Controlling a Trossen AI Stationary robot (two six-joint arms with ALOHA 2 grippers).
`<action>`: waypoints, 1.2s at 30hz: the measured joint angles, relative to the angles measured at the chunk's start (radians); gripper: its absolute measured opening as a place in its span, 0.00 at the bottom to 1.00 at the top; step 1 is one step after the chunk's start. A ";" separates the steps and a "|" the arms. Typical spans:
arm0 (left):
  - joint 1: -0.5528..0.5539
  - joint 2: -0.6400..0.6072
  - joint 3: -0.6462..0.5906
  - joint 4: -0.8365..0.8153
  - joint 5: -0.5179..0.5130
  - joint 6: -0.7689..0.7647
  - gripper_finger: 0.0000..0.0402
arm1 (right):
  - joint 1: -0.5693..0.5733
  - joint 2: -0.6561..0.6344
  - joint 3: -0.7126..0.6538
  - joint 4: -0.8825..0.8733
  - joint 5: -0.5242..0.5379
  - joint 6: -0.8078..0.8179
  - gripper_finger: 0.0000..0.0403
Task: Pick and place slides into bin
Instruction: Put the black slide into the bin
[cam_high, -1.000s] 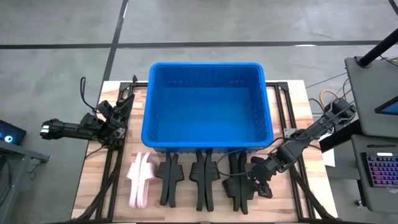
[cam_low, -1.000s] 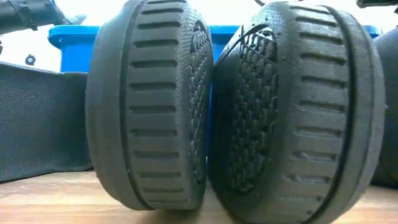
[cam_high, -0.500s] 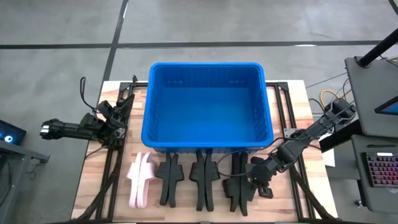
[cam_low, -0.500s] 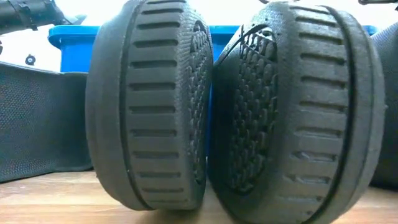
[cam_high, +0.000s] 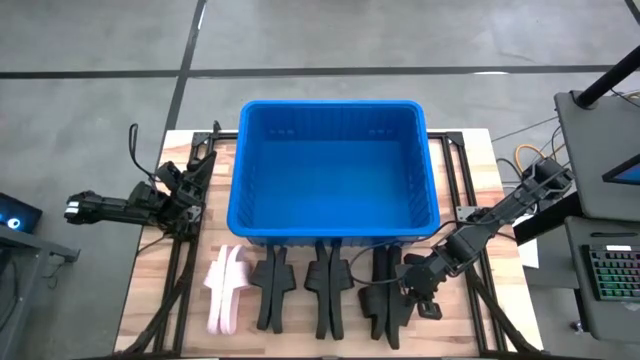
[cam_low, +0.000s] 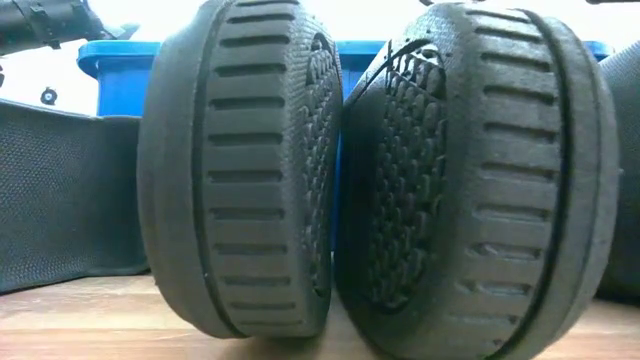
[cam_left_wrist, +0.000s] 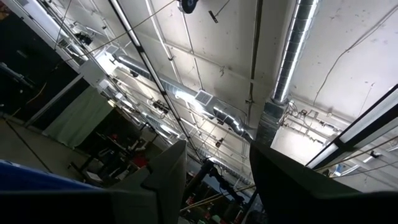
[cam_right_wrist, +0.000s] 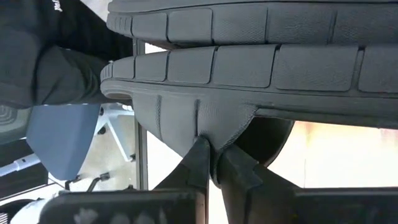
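The blue bin (cam_high: 335, 165) stands in the middle of the table. In front of it a row of slides stands on their long edges: a pale pink pair (cam_high: 225, 290) and three black pairs (cam_high: 270, 290) (cam_high: 328, 295) (cam_high: 385, 295). Two black slides (cam_low: 240, 170) (cam_low: 470, 180) fill the low view, leaning tread to tread. My right gripper (cam_high: 408, 290) (cam_right_wrist: 211, 163) is at the rightmost black pair, shut on a slide's strap. My left gripper (cam_high: 185, 195) (cam_left_wrist: 214, 180) waits open at the table's left edge, pointing up at the ceiling. My right gripper pinches the rim of the black slide's strap (cam_right_wrist: 210, 142) between its two fingertips (cam_right_wrist: 199, 163), where the strap bulges away from the sole. The fingers come at it low, slanting from the table's right. The slide stands on its long edge on the table.
Dark rails (cam_high: 180, 290) run along both sides of the table. A desk with a keyboard (cam_high: 610, 280) stands beyond the right edge. Bare wood (cam_high: 150, 300) shows left of the pink slides.
My right gripper has kept its place at the rightmost black slides, and the row of slides has not shifted.
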 joint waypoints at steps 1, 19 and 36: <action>0.000 0.000 0.000 0.000 0.000 0.000 0.40 | 0.000 0.000 0.000 0.000 -0.002 0.000 0.03; 0.000 0.000 0.000 0.000 0.000 0.000 0.40 | 0.000 -0.003 0.067 -0.088 -0.078 0.007 0.03; 0.000 0.000 0.000 0.000 0.000 0.000 0.40 | 0.000 -0.007 0.268 -0.294 -0.175 0.027 0.03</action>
